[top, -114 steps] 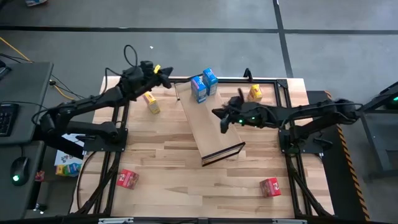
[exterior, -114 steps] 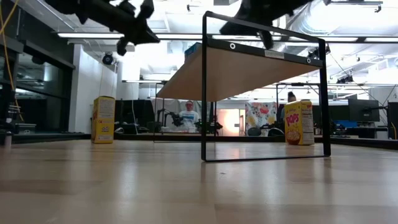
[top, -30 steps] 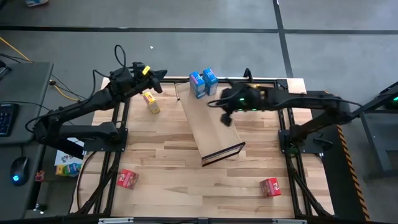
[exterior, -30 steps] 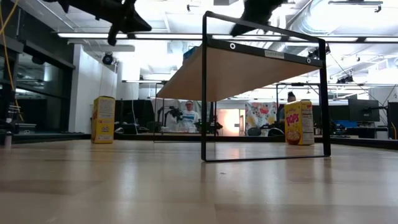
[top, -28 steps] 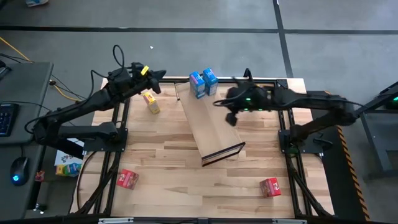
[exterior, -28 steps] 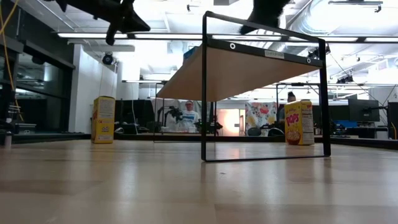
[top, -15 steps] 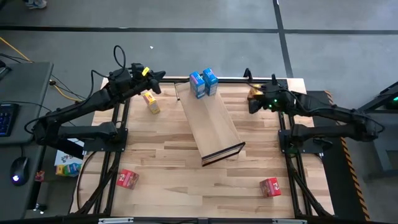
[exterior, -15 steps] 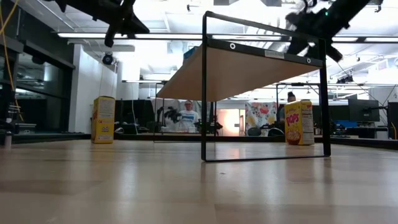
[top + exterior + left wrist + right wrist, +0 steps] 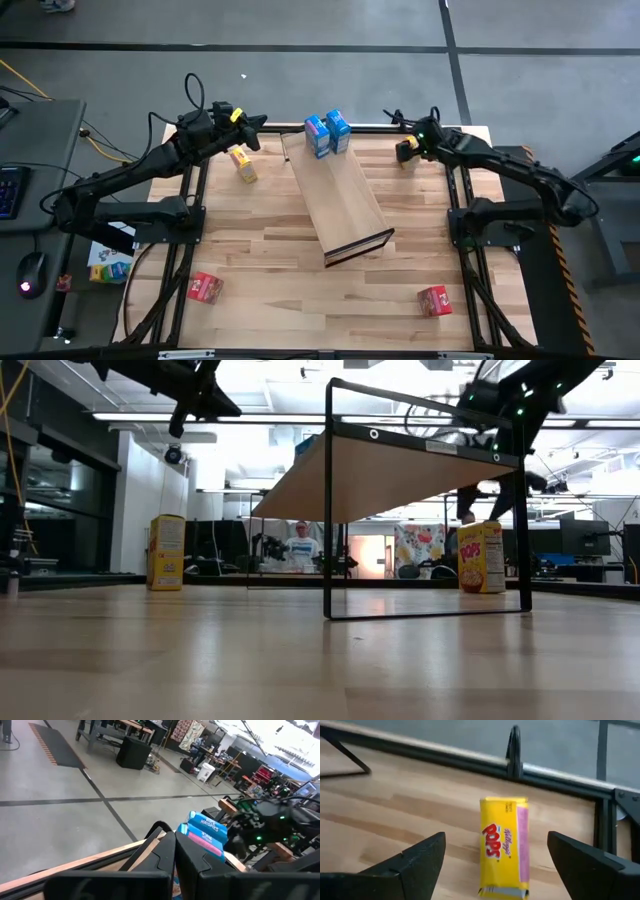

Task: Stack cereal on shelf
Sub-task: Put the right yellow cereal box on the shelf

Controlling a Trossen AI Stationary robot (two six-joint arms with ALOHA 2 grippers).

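The tan shelf stands on its black frame in the middle of the table. Two blue cereal boxes stand upright on its far end. A yellow cereal box stands on the table by the far right corner. My right gripper is open, one finger on either side of this box and apart from it; in the low view it hangs just above the box. My left gripper is shut on nothing, high above the far left, over a second yellow box.
Two red cereal boxes stand near the table's front edge, one at the left and one at the right. A black rail with an upright post runs along the far edge, right behind the yellow box.
My right gripper has swung from above the shelf toward the table's far right corner, come down over the yellow box there, and opened. The left blue box has shifted slightly toward the far edge; the other boxes and the shelf have stayed in place.
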